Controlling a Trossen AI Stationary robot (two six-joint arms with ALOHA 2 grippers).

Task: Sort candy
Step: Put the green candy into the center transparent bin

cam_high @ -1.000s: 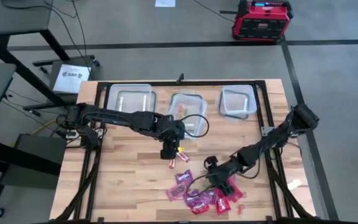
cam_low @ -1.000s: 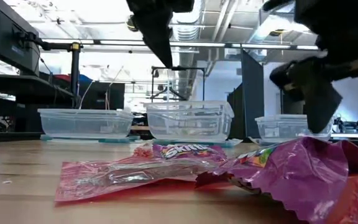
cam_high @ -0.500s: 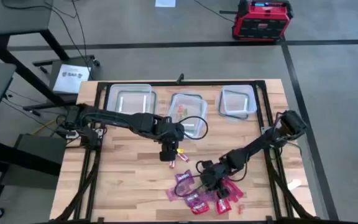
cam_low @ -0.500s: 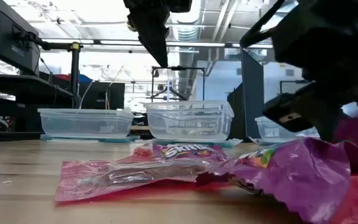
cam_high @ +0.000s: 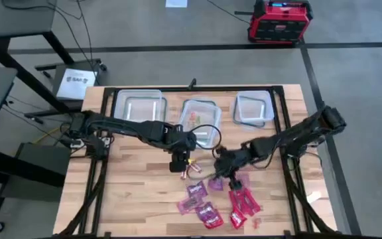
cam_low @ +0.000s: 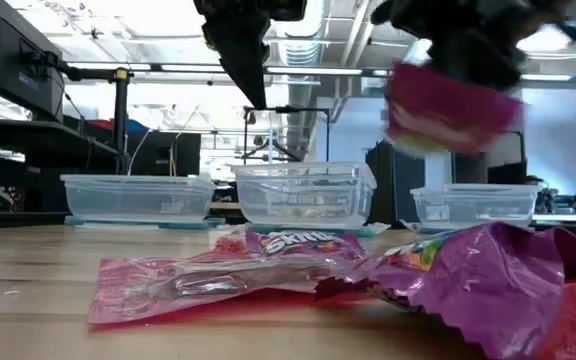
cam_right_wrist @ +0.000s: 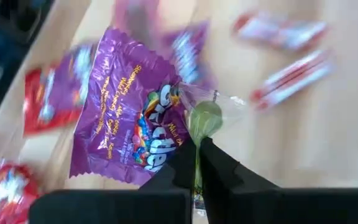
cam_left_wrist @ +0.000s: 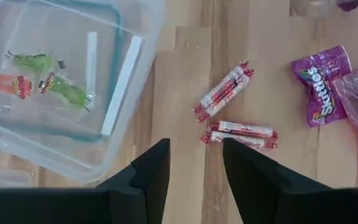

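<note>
The candy is a pile of red and purple packets (cam_high: 212, 207) at the table's near middle, plus red-and-white rolls (cam_left_wrist: 224, 91) lying flat on the wood. My left gripper (cam_high: 180, 164) hovers open above the table beside those rolls, next to the middle container (cam_high: 201, 121). My right gripper (cam_high: 221, 168) is shut on a purple packet (cam_right_wrist: 129, 118), raised above the pile (cam_low: 446, 104). A green sweet in a clear wrapper (cam_right_wrist: 205, 117) sits right at its fingertips. My right gripper pinches the purple packet by one edge (cam_right_wrist: 178, 144) between its two shut fingers, slanting down from the table's right. The packet is lifted clear of the table and hangs below the fingers. The green sweet's clear wrapper lies at the same pinch; whether it is gripped too, I cannot tell.
Three clear containers stand in a row along the far edge: left (cam_high: 141, 106), middle, right (cam_high: 254, 108). The middle one holds green and red sweets (cam_left_wrist: 42, 79). A purple packet (cam_left_wrist: 322, 84) lies near the rolls. Bare wood lies at the near left (cam_high: 138, 199).
My right gripper has risen from the pile and gone toward the table's far edge, taking the purple packet with it; the packet, on the table before, now hangs clear above the other packets. My left gripper has kept still.
</note>
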